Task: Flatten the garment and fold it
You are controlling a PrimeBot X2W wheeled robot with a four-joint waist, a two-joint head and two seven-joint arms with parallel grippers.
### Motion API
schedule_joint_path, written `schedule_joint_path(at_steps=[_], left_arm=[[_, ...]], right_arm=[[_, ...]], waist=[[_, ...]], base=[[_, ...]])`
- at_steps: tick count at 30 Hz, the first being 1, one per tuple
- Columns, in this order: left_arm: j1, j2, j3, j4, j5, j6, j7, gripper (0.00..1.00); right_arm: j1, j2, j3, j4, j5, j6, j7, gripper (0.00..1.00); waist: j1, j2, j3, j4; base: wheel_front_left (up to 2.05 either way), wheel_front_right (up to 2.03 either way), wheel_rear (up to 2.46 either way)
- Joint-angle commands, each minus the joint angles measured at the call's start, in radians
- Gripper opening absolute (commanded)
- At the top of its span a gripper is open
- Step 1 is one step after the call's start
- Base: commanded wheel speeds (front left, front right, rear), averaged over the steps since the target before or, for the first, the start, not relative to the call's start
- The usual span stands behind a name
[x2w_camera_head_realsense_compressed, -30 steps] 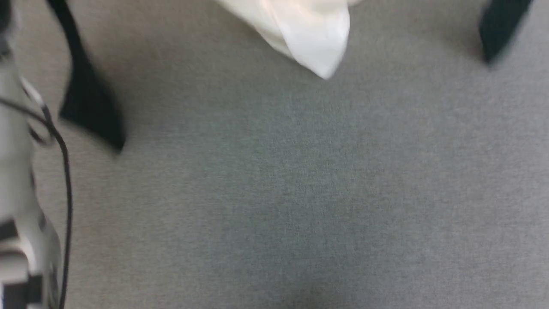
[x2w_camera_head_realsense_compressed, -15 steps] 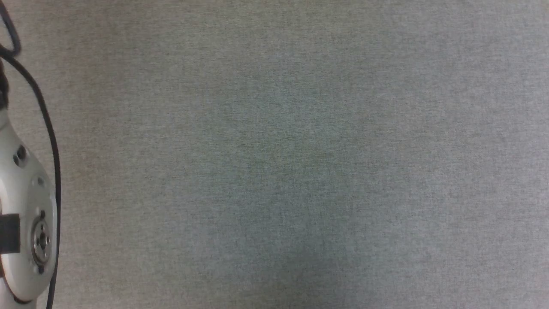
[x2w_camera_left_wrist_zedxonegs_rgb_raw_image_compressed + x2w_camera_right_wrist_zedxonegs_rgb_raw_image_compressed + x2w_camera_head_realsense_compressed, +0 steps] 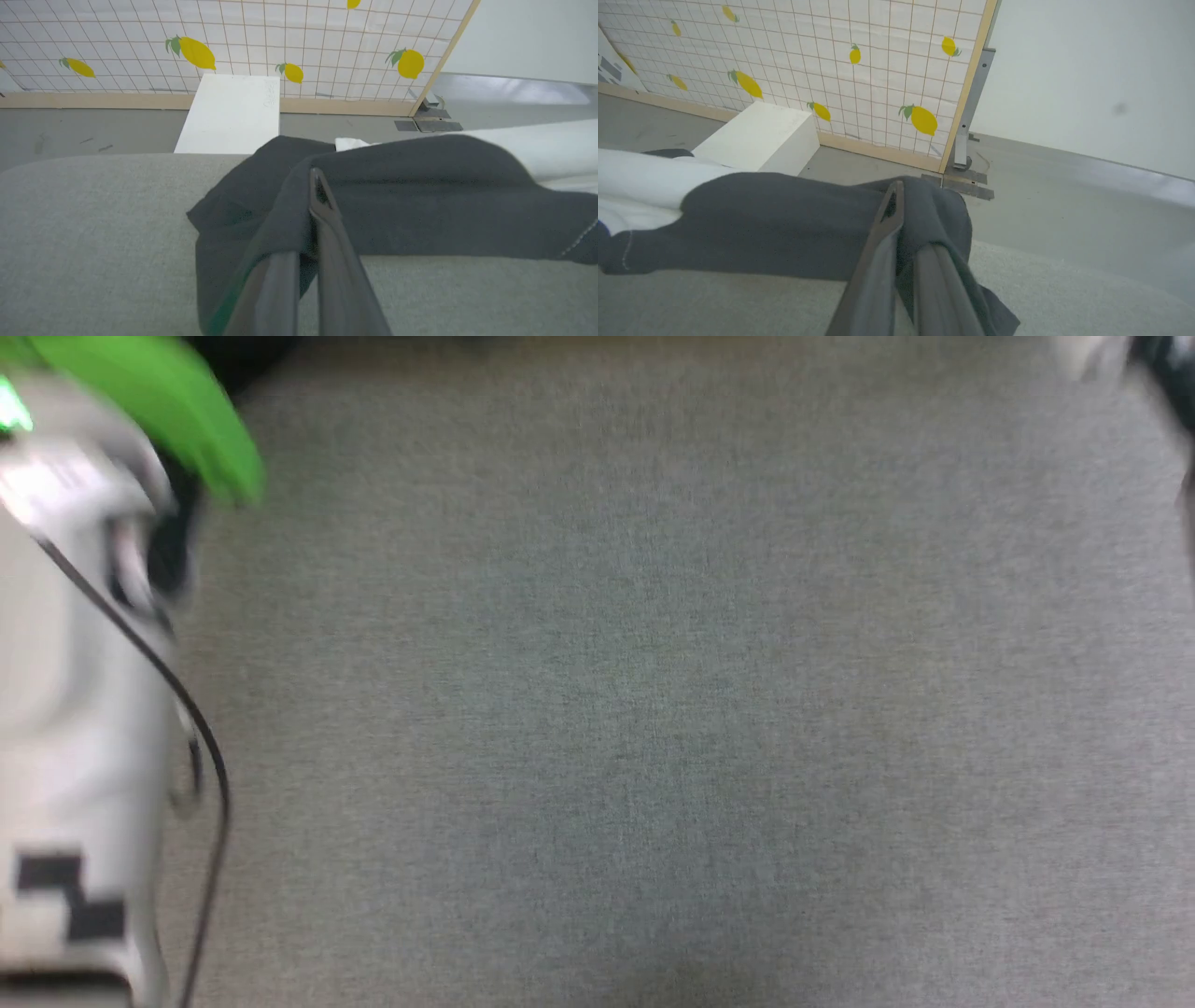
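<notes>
- Now, about the garment (image 3: 420, 200): flattening or folding?
- Flattening, most likely. Stretched sideways low over the grey surface (image 3: 93, 210), black at both ends, white in the middle. Touching it or just above, hard to tell. Not yet laid flat, no fold made.
- Gripped how?
- By 2 ends. Left claw (image 3: 314, 184) pressed together on a bunch of black cloth. Right claw (image 3: 893, 198) likewise pinching black cloth at the far end.
- Next move?
- Probably lowering both ends together, with the span kept taut to land without wrinkles. Calls for level claws and no slack. Risks bunching if let go too soon.
- Anything from the head view?
- Blurred. Grey surface across most of it, pale left forearm (image 3: 75, 709) with a dark cable (image 3: 191, 719), green smear (image 3: 177, 420) at top left. Too smeared to judge any grip.
- And the wrist views?
- Sharp on both pinches, plus a lemon-patterned wall (image 3: 831, 56) and a white box (image 3: 229, 114) beyond the surface.
</notes>
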Motion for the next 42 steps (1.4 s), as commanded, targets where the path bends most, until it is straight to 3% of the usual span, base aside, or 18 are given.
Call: schedule_joint_path(at_steps=[1,5,10,18,27,35,36,37,42], left_arm=[[0.075,0.021,-0.002,-0.01,-0.006,-0.002,0.02,0.0],[0.297,0.036,-0.019,-0.084,-0.037,-0.002,0.096,0.0],[0.571,0.029,-0.027,-0.218,-0.1,0.011,0.173,0.0],[0.854,0.018,-0.05,-0.39,-0.146,0.05,0.236,0.0],[1.019,0.022,-0.065,-0.471,-0.141,0.096,0.249,0.0],[1.082,-0.007,-0.1,-0.467,-0.138,0.107,0.234,0.02],[1.081,-0.011,-0.1,-0.464,-0.135,0.108,0.221,0.63],[1.08,-0.015,-0.102,-0.459,-0.13,0.107,0.21,1.0],[1.089,-0.032,-0.099,-0.457,-0.137,0.113,0.182,1.0]], right_arm=[[0.067,-0.027,0.004,-0.026,0.029,-0.002,0.018,0.0],[0.3,-0.061,0.01,-0.139,0.116,-0.002,0.103,0.0],[0.617,-0.061,-0.076,-0.31,0.161,-0.002,0.2,0.0],[0.996,0.087,-0.264,-0.566,0.101,-0.002,0.308,0.0],[1.232,0.228,-0.356,-0.734,-0.035,-0.002,0.426,0.0],[1.304,0.268,-0.384,-0.722,-0.091,-0.002,0.453,0.0],[1.304,0.269,-0.383,-0.712,-0.094,-0.002,0.445,0.27],[1.305,0.27,-0.382,-0.697,-0.096,-0.002,0.438,1.0],[1.32,0.273,-0.405,-0.668,-0.085,-0.002,0.408,1.0]], waist=[[0.0,0.0,-0.093,0.015],[0.0,0.0,-0.179,0.024],[0.0,0.0,-0.262,0.037],[0.0,0.0,-0.329,0.053],[0.0,0.0,-0.362,0.066],[0.0,0.0,-0.37,0.066],[0.0,0.0,-0.371,0.066],[0.0,0.0,-0.375,0.066],[0.0,0.0,-0.402,0.07]], base=[[0.0,0.0,0.0],[0.0,0.0,0.0],[0.0,0.0,0.0],[0.0,0.0,0.0],[0.0,0.0,0.0],[0.0,0.0,0.0],[0.0,0.0,0.0],[0.0,0.0,0.0],[0.0,0.0,0.0]])
